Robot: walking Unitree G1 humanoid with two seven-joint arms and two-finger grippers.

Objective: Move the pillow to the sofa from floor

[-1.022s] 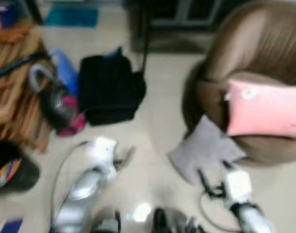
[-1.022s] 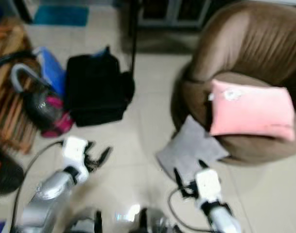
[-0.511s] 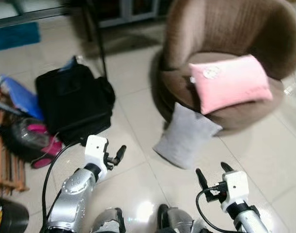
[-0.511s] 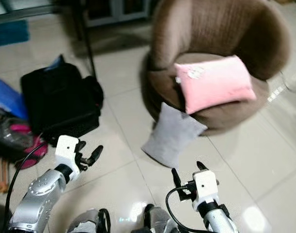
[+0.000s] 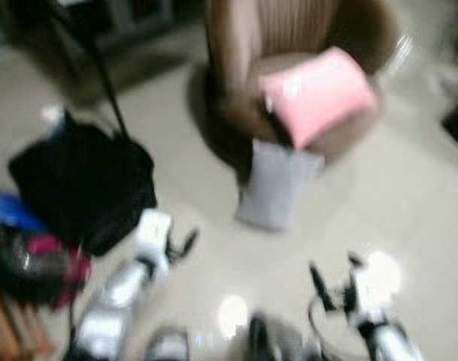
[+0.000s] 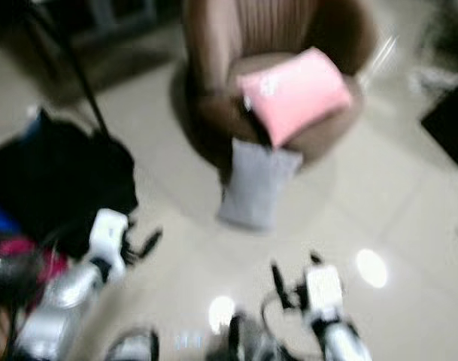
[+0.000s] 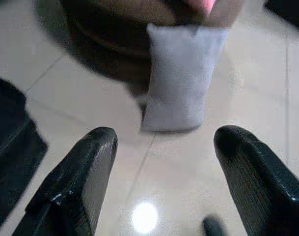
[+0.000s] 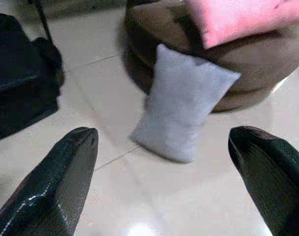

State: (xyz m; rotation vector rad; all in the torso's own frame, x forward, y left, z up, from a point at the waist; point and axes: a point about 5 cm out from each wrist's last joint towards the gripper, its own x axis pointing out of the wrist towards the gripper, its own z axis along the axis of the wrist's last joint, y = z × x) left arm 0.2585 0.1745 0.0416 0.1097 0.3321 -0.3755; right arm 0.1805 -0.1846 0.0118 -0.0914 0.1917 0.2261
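Note:
A grey pillow (image 5: 274,187) stands on the tiled floor, leaning against the front of a round brown sofa chair (image 5: 236,60). A pink pillow (image 5: 316,93) lies on the chair's seat. My left gripper (image 5: 180,245) hovers low at the left, short of the grey pillow (image 7: 179,73), open and empty. My right gripper (image 5: 335,277) hangs at the lower right, open too, with the grey pillow (image 8: 182,102) ahead between its fingers. The head views are blurred.
A black bag (image 5: 78,184) sits on the floor at the left, with a thin black pole (image 5: 104,71) rising behind it. A pink and grey vacuum cleaner (image 5: 33,267) lies at the far left. Pale tiled floor (image 5: 409,195) stretches to the right of the chair.
The whole picture has swung, so the camera has turned right; the chair and pillows now sit nearer the middle. Both grippers stay open and empty.

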